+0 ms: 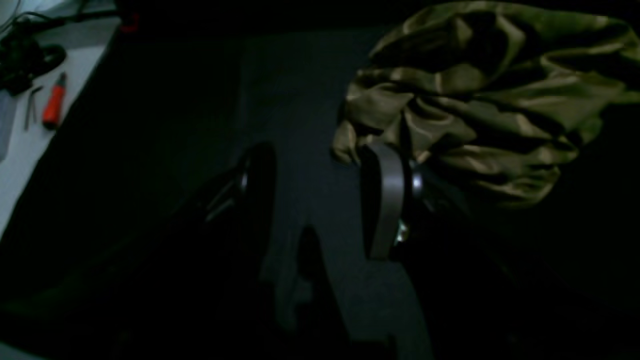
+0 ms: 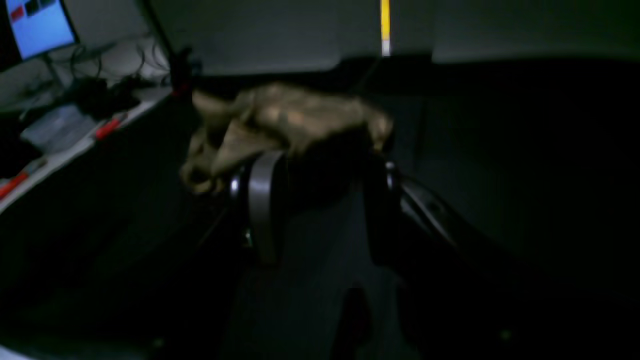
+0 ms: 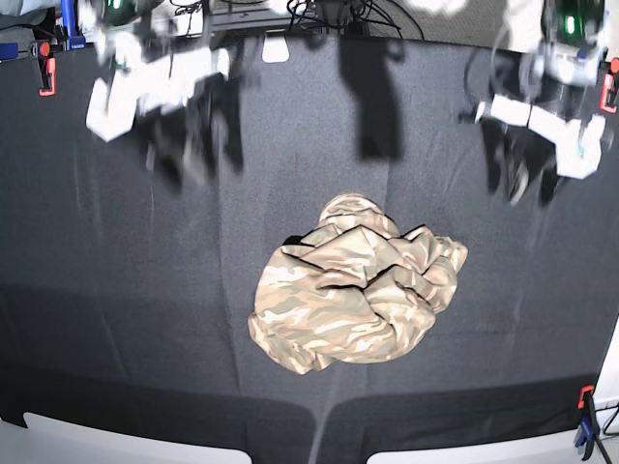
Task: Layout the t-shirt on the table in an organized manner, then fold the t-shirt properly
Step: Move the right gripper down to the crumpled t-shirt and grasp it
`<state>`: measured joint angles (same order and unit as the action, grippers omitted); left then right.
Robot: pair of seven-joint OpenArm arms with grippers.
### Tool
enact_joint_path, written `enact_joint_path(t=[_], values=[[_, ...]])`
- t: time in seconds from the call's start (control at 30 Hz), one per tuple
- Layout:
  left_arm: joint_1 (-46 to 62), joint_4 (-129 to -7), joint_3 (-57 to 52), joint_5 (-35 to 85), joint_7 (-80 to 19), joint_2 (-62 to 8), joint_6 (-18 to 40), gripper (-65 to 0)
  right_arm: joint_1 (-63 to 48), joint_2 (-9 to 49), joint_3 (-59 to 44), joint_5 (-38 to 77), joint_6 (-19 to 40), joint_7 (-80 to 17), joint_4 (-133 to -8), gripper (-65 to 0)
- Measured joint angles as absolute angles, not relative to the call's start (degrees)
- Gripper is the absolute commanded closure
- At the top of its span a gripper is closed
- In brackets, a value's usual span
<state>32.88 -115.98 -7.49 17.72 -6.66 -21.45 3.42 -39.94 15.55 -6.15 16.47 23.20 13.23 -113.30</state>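
The t-shirt [image 3: 356, 298] lies crumpled in a heap near the middle of the table [image 3: 116, 309], no sleeve or hem showing flat; the left gripper [image 3: 531, 179] hangs above the cloth on the base view's right, the right gripper [image 3: 191, 155] on its left, both well apart from the heap and both with jaws spread and nothing between them; the step in hand looks like the first reach to open the bundle out; done well, each arm should probably come down on an outer edge of the heap, on opposite sides, pinch a single layer only, then draw apart low over the table so the fabric spreads rather than lifts in a clump; a hem or shoulder seam would be the best hold, but none can be picked out in the folds; both wrist views are very dark, the right one blurred, and the arms smear in the base view
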Motion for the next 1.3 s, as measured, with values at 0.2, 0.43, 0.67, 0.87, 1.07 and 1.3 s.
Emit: enact_joint_path(t=[0.2,0.43,0.67,0.87,1.07,1.3], values=[[29.5,-116.0,-7.5,17.8,-7.3,-21.5,3.3,-25.8,-31.8,15.8,-6.1,16.1,23.5,-3.3,-113.2,-24.6],[27.0,-116.0,-7.5,17.6,-16.8,-21.5,3.3,-25.8,-23.9,15.8,-6.1,16.1,23.5,-12.1,-113.3,-24.6],[19.3,-116.0,-7.5,17.6,-26.8,-21.5,3.3,-25.8,-15.2,15.8,-6.1,16.3,23.6,-22.7,-113.3,-24.6],[16.3,-116.0,-7.5,17.8,-28.6,-21.4,3.4,-25.8,-10.5,16.0,-5.1,16.1,28.3,-26.3,-113.3,-24.6],[15.8,-116.0,-7.5,17.8,-30.7,-21.4,3.2,-25.8,-5.7,15.7,4.6,7.9,33.8,-28.6,-113.0,-24.6],[15.9,-116.0,-7.5,17.8,-30.6,-21.5,3.2,-25.8,-2.5,15.6,12.6,-3.0,33.7,-27.7,-109.2,-24.6]])
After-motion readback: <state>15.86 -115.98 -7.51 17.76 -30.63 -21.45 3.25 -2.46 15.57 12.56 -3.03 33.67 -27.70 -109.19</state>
